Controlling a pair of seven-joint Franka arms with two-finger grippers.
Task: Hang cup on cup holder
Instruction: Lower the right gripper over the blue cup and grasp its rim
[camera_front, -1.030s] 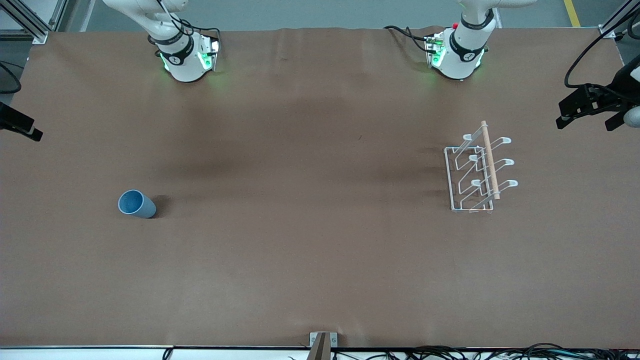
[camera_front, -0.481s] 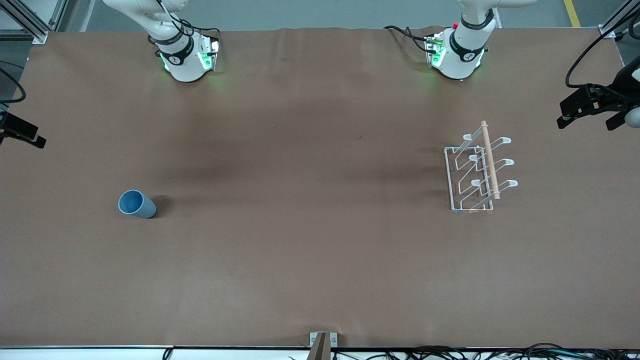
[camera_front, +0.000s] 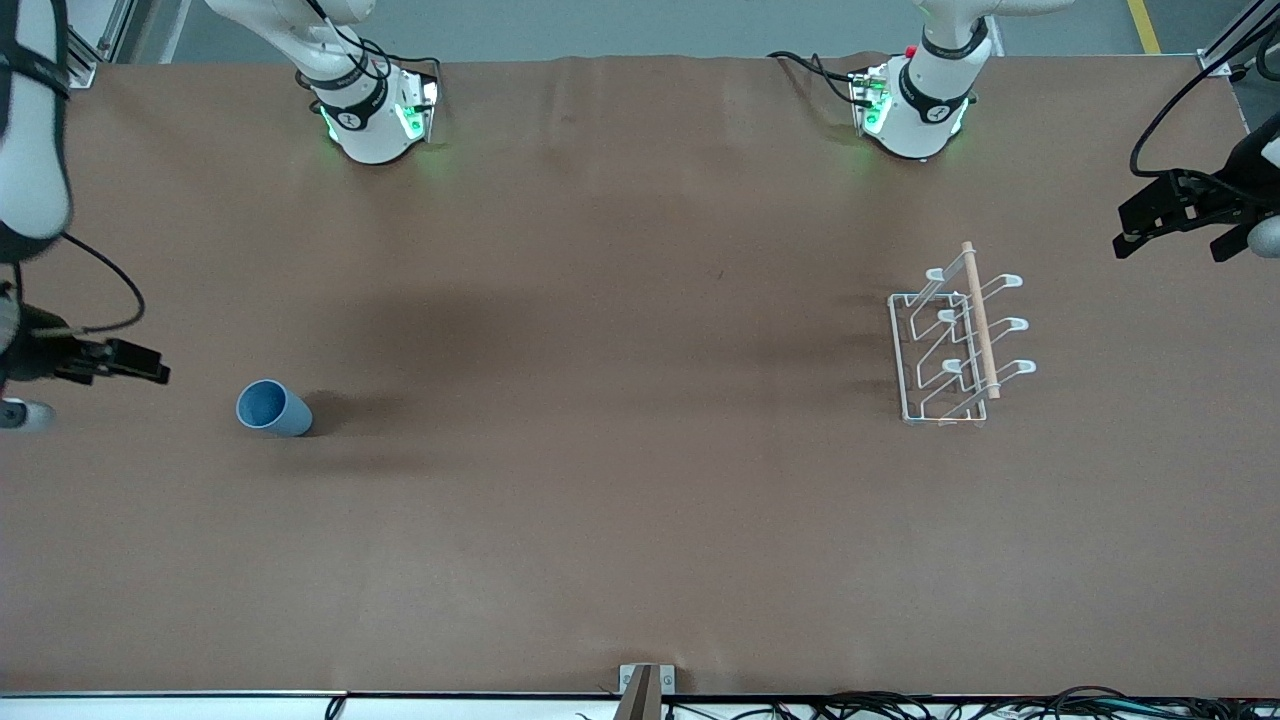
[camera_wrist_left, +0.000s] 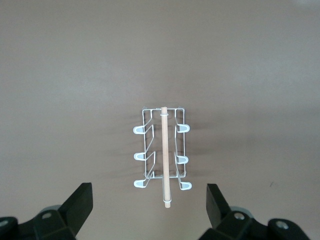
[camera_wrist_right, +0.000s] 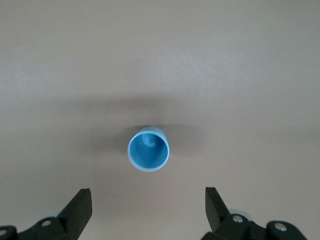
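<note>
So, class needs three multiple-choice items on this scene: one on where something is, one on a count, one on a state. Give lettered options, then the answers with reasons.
1. Where does the cup stand?
A. Toward the right arm's end of the table
B. On the cup holder
C. Between the arms' bases

2. How many prongs does the holder have?
A. Four
B. Six
C. Eight

3. How are the right gripper's fingers?
A. Shut on the cup
B. Shut on nothing
C. Open

Answers:
1 A: the cup sits on the table at that end, well apart from the holder.
2 B: the left wrist view shows three looped tips on each side of the rod.
3 C: its fingers stand wide apart over the table beside the cup.
</note>
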